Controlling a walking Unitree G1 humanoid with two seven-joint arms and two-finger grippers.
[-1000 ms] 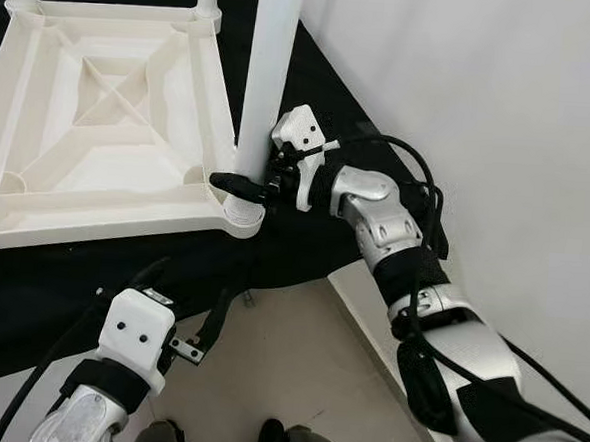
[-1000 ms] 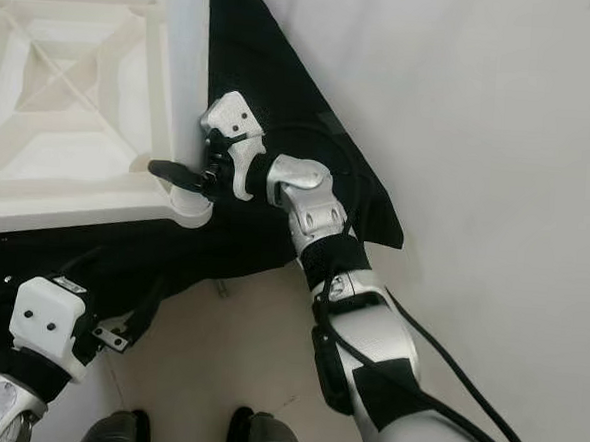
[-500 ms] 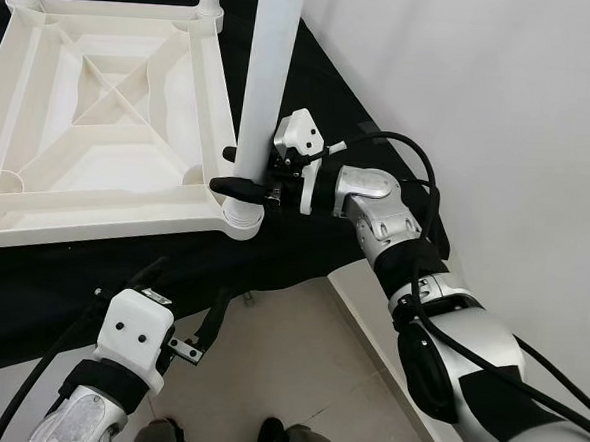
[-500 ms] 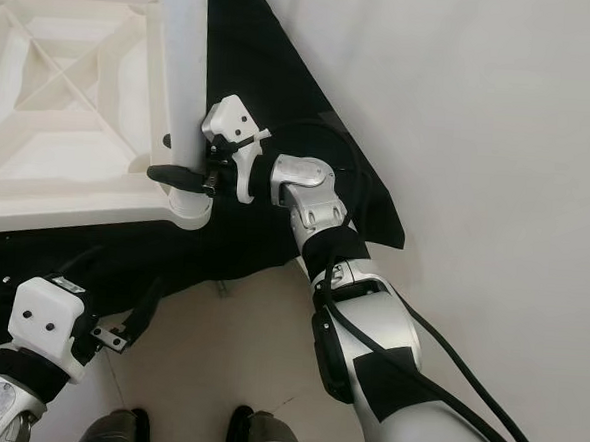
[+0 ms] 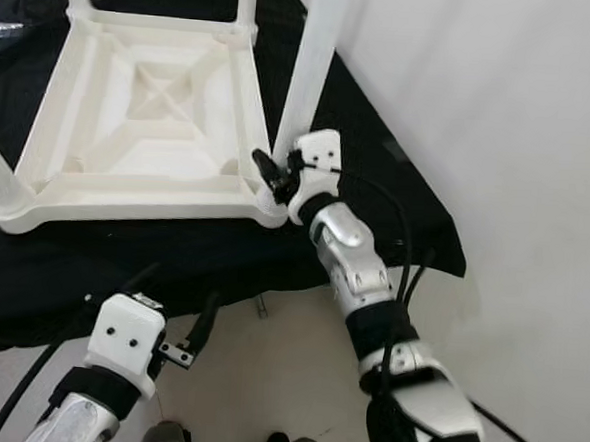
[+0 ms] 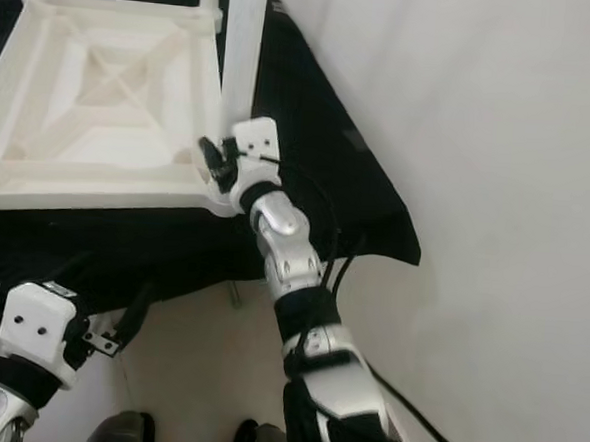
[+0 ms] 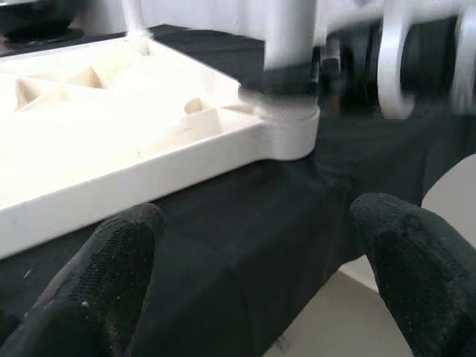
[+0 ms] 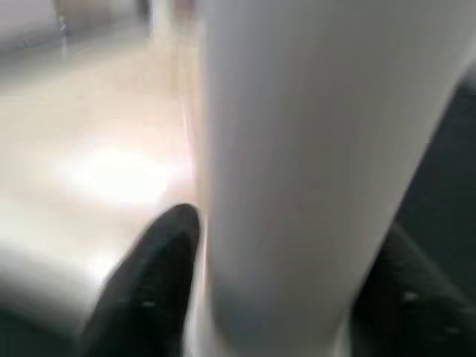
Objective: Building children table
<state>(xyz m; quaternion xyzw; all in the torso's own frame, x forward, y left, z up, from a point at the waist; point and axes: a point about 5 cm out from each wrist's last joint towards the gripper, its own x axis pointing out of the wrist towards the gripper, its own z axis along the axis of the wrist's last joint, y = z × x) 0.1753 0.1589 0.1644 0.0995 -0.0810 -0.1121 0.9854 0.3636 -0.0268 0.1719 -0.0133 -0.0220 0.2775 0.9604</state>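
Table leg between right tool fingers

white wall close beside table leg, open floor below

Black cloth covers the low surface, draping over its front edge toward pale floor. Upturned white tabletop lies flat on cloth, corner socket just beside right gripper, ahead of left gripper.
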